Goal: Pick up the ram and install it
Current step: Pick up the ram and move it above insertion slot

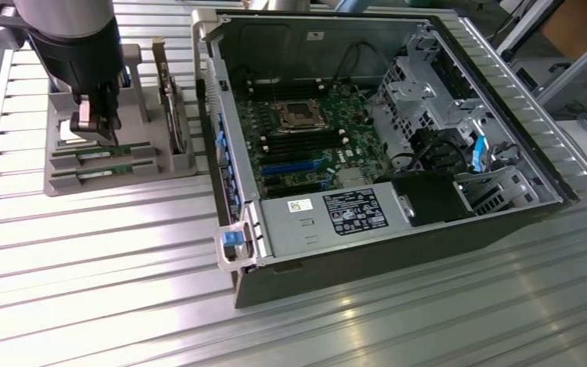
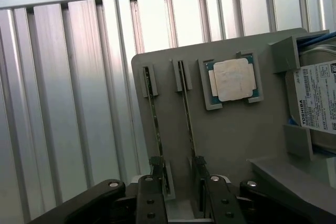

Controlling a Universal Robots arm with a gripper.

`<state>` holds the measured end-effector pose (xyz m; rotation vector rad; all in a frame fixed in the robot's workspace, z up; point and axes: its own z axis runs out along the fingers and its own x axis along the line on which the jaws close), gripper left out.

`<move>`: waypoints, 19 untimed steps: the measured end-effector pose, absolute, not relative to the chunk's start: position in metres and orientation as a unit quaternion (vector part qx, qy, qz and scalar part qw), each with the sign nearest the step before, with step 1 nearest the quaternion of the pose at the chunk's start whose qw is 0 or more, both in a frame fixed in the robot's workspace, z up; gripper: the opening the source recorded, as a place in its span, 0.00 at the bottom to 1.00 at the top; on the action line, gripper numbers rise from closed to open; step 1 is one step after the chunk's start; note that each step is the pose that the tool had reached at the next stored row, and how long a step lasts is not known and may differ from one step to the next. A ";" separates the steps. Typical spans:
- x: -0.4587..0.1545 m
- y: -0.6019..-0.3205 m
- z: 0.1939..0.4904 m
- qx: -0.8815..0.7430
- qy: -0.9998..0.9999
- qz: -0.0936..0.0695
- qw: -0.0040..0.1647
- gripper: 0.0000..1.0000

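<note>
1. Step in hand, as we judge it: the approach to the pick; the tool [image 1: 92, 130] [image 2: 177, 174] hangs over the grey holder [image 1: 120, 186], fingers part open, pinching nothing.
2. The ram [image 1: 105, 157] [image 2: 152, 114] sits on edge in a holder slot; its twin [image 1: 100, 175] [image 2: 186, 111] sits just beside it in the next slot; neither is lifted.
3. Wrist view: one finger stands near each stick's end; we cannot tell which stick is aimed at.
4. Judgement: a grasp calls for the fingers astride one stick alone, clear of the other.
5. The holder also carries a square processor chip [image 2: 233, 80] in a recess and a hard drive [image 2: 320, 98] at one end.
6. The computer case [image 1: 396, 256] lies open on the surface [image 1: 89, 252] with the motherboard [image 1: 304, 145] exposed; its memory slots are too small to judge.
</note>
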<state>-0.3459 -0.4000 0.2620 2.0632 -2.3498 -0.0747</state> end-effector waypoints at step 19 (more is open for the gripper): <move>-0.346 -0.406 0.246 0.699 -0.715 -0.023 0.008 0.36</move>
